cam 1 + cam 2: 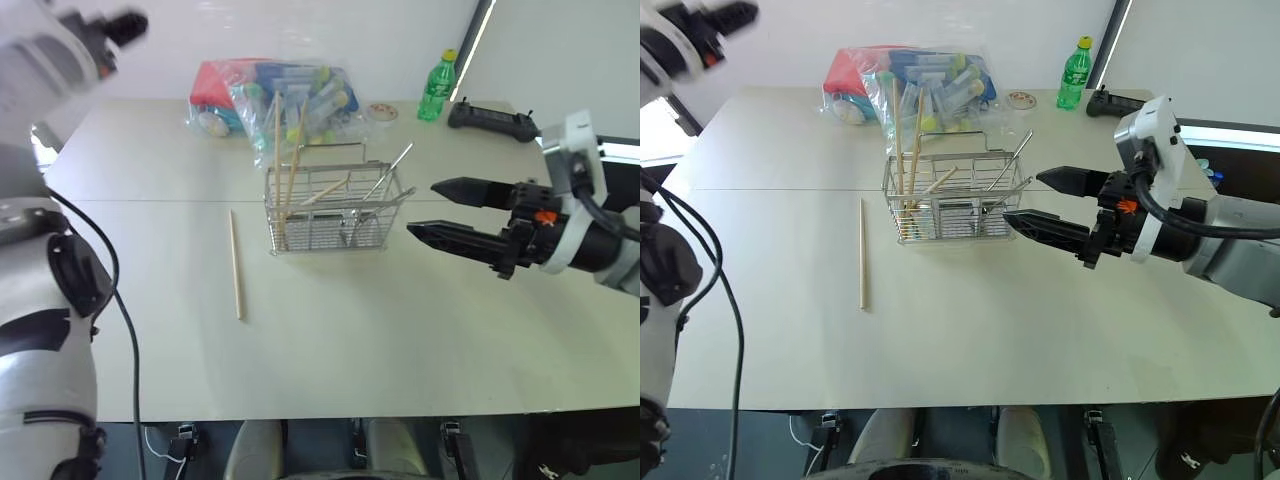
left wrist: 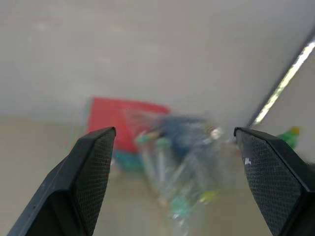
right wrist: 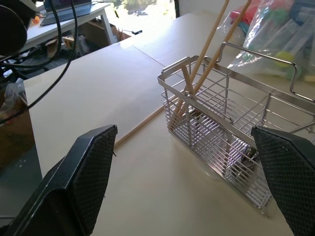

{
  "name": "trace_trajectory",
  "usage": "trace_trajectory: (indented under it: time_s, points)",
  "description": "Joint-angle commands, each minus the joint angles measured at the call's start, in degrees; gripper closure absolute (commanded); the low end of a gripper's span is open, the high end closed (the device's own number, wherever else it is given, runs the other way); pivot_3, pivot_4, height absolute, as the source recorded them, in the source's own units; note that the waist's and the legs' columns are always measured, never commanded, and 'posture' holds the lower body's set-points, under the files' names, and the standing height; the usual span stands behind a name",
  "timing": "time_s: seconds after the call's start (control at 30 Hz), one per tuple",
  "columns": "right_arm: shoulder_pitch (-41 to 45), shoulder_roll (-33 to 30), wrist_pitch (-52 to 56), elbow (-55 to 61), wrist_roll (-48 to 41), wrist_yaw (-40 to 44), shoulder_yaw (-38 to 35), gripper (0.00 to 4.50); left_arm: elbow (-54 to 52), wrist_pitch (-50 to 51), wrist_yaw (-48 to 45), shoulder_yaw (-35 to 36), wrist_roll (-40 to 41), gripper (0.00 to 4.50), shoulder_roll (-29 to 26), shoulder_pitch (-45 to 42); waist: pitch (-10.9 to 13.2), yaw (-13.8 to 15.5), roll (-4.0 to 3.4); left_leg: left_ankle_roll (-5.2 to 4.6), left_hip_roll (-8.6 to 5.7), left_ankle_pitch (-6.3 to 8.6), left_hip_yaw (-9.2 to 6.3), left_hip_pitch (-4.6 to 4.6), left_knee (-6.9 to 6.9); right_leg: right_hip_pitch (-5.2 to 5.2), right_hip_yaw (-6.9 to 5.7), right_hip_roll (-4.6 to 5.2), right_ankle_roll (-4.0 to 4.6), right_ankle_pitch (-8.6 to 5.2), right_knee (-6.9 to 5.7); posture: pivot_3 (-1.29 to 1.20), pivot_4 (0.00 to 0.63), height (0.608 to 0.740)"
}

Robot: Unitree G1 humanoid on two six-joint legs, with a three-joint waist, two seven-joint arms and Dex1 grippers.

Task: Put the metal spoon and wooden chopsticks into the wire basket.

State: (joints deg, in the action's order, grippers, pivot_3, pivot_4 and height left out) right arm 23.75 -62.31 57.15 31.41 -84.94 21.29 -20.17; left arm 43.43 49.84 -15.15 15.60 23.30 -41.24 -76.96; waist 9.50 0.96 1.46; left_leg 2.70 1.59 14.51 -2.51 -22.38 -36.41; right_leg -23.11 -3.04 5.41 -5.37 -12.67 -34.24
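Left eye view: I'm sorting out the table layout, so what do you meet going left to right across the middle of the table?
Loose chopstick lying flat → wire basket holding upright chopsticks and the metal spoon → right gripper, jaws open.

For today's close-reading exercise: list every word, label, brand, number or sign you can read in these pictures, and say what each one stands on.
No text can be read.
Green bottle: it has a label, too small to read.
Plastic bag of colourful items: any print on them is too blurred to read.
Small round item by the bottle: marks too small to read.
Wire basket, wooden chopsticks, table: no markings.
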Motion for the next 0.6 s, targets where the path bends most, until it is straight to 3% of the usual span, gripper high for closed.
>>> trace_trajectory:
  time_s: [0.03,0.2,0.37,0.6]
  points:
    - [1.58,0.68,-1.78,0.82,0.47,0.11,-0.04,0.00,1.85,6.03,7.77,-2.86,-5.11,0.45,3.45,2.22,0.00,-0.14,0.01,0.00,0.00,0.00,0.00,0.01,0.01,0.00,0.00,0.01,-0.01,0.01,-0.01,0.00,0.150,0.701]
    - [0.91,1.72,-2.43,1.96,0.44,-0.45,0.39,0.00,-1.96,14.54,16.44,-1.48,-7.05,0.45,11.09,6.81,0.04,-0.24,0.08,0.00,0.01,0.00,0.00,-0.03,0.17,-0.17,-0.01,-0.02,-0.03,0.02,-0.08,0.00,0.150,0.701]
    - [0.34,2.23,-2.64,2.11,0.14,-1.04,0.34,0.00,-13.78,24.78,21.87,-0.81,-8.05,0.45,18.49,12.88,0.05,-0.29,0.09,0.00,0.01,0.00,0.02,0.00,0.23,-0.21,-0.01,0.00,-0.04,0.02,-0.13,0.00,0.150,0.701]
    - [-1.28,2.51,-2.92,3.44,-1.10,-2.16,-0.64,0.00,-22.85,34.35,27.04,5.41,-10.13,0.45,26.05,17.89,0.04,-0.26,0.09,0.01,0.01,0.00,0.02,0.02,0.14,-0.16,-0.01,-0.01,-0.03,0.02,-0.12,0.00,0.150,0.701]
